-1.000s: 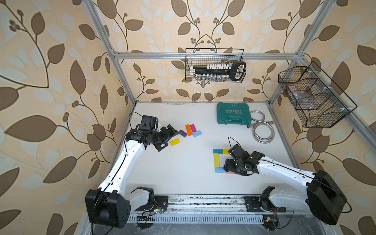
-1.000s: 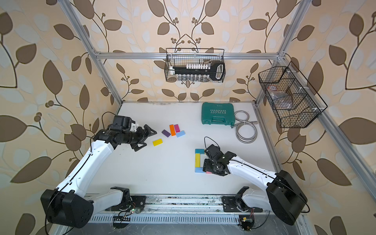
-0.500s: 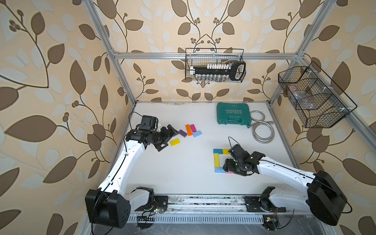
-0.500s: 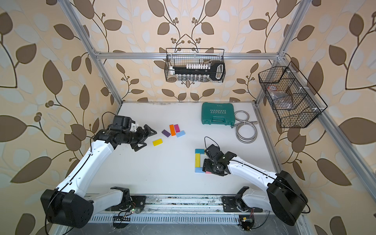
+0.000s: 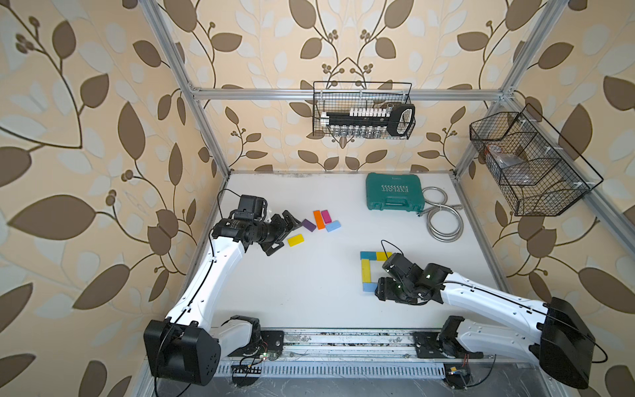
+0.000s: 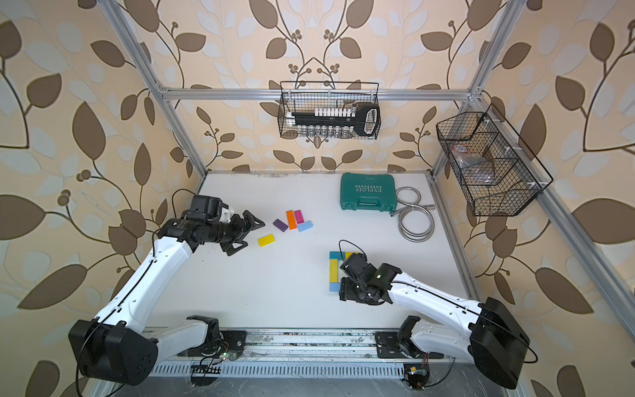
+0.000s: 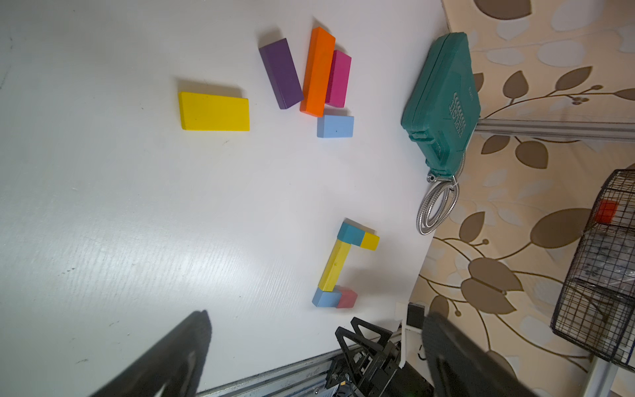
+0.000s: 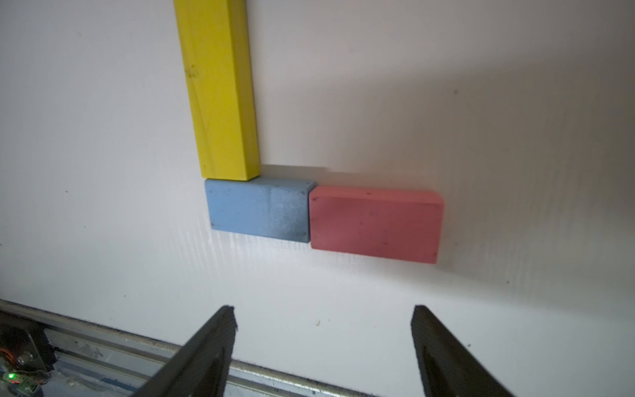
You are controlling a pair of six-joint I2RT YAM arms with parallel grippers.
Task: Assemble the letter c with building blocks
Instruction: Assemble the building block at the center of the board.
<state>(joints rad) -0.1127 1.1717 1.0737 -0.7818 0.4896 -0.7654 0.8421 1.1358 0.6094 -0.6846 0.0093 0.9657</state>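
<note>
- Over the last second hardly anything shifted in both top views; the left arm kept its pose and no block moved, so the change was a small shift of the right arm toward the near edge of the table.
- The right gripper (image 8: 324, 309) hung low with its jaws apart and nothing between them, just short of the pink block (image 8: 374, 223); that block lay released and flat on the white table (image 5: 309, 292); its end touched the light blue corner block (image 8: 257, 213), though it sat slightly out of line with it.
- The long yellow bar (image 8: 220, 89) butted onto the corner block as the spine; at its far end the teal block (image 7: 350, 233) and the small yellow block (image 7: 370, 241) made the other arm; the five pieces together already read as a squared letter c, opening toward the right arm's side.
- The left gripper (image 7: 316, 313) stood wide open and empty near the spare pieces; these were the flat yellow block (image 7: 214, 111), the purple block (image 7: 281, 73), the orange bar (image 7: 318, 70), the magenta block (image 7: 338, 78) and the loose light blue block (image 7: 335, 126); all lay well apart from the letter.
- By my judgement the build was all but done; the only work left seemed to be squaring the pink block or drawing the right arm back; the risk was the open fingers knocking the lower arm of the letter on the way out.
</note>
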